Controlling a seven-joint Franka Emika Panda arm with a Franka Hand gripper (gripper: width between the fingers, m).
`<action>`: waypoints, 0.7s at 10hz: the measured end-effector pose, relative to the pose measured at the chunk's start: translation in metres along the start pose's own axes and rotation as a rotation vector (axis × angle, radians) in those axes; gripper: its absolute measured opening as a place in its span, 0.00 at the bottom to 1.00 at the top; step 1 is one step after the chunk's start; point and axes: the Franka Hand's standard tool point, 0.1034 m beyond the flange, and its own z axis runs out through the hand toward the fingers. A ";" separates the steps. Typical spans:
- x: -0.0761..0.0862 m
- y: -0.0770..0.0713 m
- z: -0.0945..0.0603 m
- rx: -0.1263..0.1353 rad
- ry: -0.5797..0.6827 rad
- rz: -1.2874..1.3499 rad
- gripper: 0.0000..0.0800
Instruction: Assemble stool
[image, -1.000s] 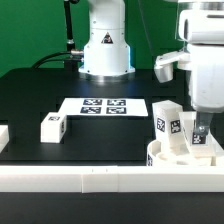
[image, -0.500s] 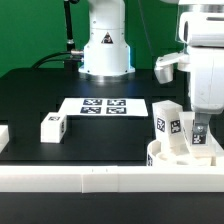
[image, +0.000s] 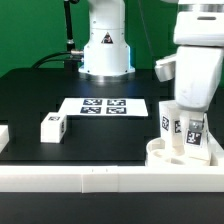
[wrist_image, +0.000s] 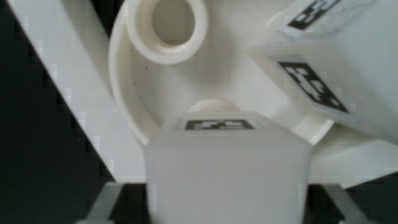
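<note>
The round white seat (image: 176, 157) lies at the exterior view's right, against the front rail. One white tagged leg (image: 167, 126) stands upright in it. My gripper (image: 197, 137) is shut on a second tagged leg (image: 194, 128) and holds it upright, slightly tilted, on the seat beside the first. In the wrist view the held leg (wrist_image: 228, 165) fills the space between my fingers (wrist_image: 118, 200), its end at a socket boss; an open socket (wrist_image: 169, 25) of the seat (wrist_image: 111, 95) and the standing leg (wrist_image: 329, 60) show beyond. A third leg (image: 53, 126) lies on the table at the left.
The marker board (image: 103, 105) lies flat mid-table. The robot base (image: 105, 45) stands behind it. A long white rail (image: 80, 180) edges the table's front, and a white piece (image: 3, 135) shows at the far left edge.
My hand has turned a little, twisting the held leg with it. The seat and the standing leg have turned a little; the lying leg has not moved.
</note>
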 end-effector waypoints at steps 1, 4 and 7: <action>0.000 -0.001 0.000 0.003 -0.001 0.160 0.42; 0.004 -0.005 0.001 0.025 0.002 0.635 0.42; 0.006 -0.008 0.002 0.039 0.004 1.062 0.42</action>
